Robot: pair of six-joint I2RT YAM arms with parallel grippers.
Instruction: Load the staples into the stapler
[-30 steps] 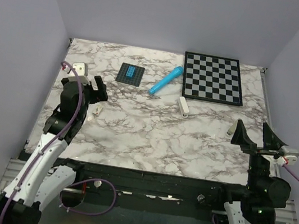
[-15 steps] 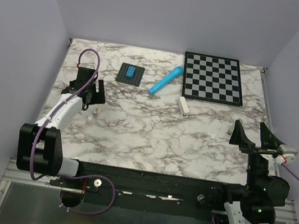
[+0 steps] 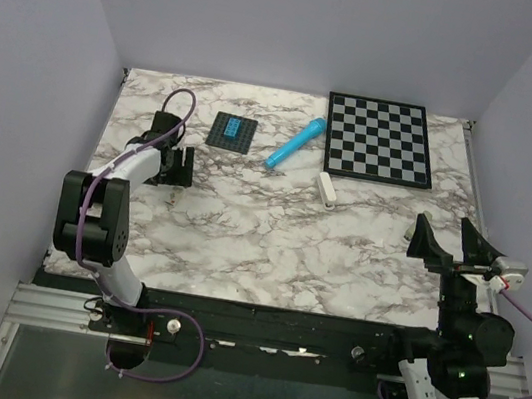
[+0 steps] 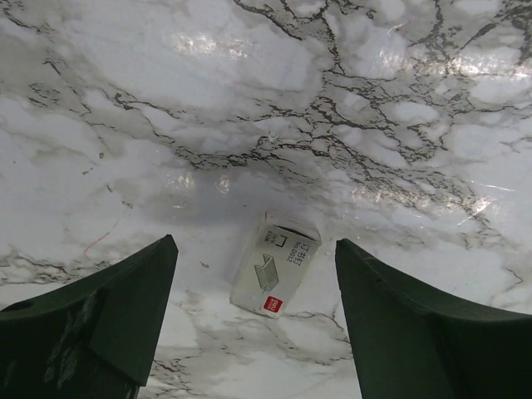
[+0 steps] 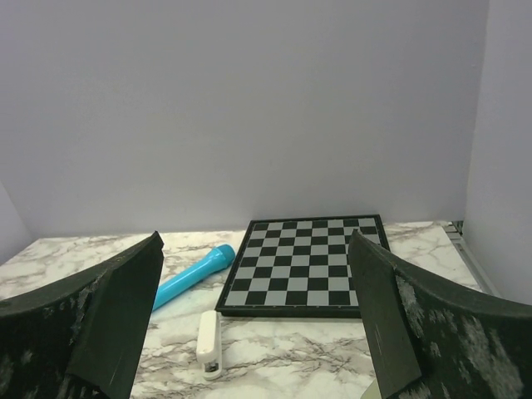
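Staples [image 4: 274, 266], seen as a small white box printed with a staple drawing and a red mark, lay flat on the left half of the marbled desk [image 3: 289, 249], a little askew in the left wrist view. Over them hung the left hand [image 4: 253, 249], pointed down at the desk. Its two dark fingers [image 4: 125, 307] were spread wide to either side of the staples, with bare marble showing in each gap; it touched nothing and held nothing. Across the desk, near the right edge, the right hand [image 3: 445, 238] stood raised above the surface and faced level toward the back wall, its fingers just as wide apart with nothing between them. Farther back, right of centre, the cream-white stapler [image 3: 325, 188] lay on the marble, its length running roughly front to back, well apart from the staples and from both hands. Beyond it a bright blue cylinder [image 3: 295, 143] lay slanted, its far end close to the left edge of a black-and-grey chessboard [image 3: 377, 139] that lay flat at the back right. Left of the cylinder sat a dark studded plate [image 3: 245, 146] carrying a small blue brick [image 3: 232, 129].
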